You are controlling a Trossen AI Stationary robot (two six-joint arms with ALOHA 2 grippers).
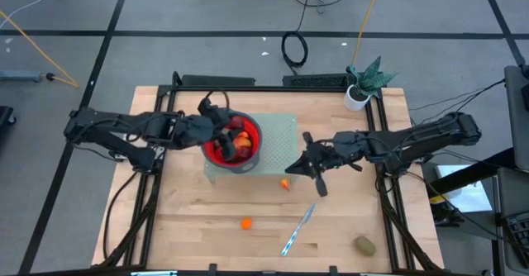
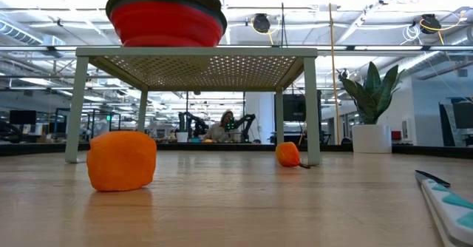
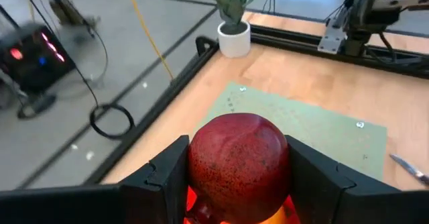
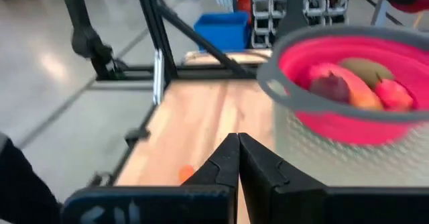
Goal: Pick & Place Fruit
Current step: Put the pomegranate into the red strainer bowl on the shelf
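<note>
Gripping a dark red fruit (image 3: 238, 158) between its fingers, the left tool (image 1: 221, 126) hangs right over the red bowl (image 1: 252, 148), so most of what's inside is covered from above. The right wrist view gives a better peek: about four pieces in the bowl, hard to count for sure. The bowl sits on a pale green perforated stand (image 1: 279, 135) near the back of the surface (image 1: 190, 218).

Loose fruit outside the bowl, I count three: an orange one (image 1: 285, 184) just in front of the stand, another orange one (image 1: 246, 223) further forward, and an olive-brown one (image 1: 364, 245) close to the front right corner. A knife (image 1: 297, 230) lies between those last two, with open wood around them.

The right tool (image 1: 315, 173) is clenched on nothing, hovering near the stand's right edge. A potted plant (image 1: 362, 86) stands at the back right corner.
</note>
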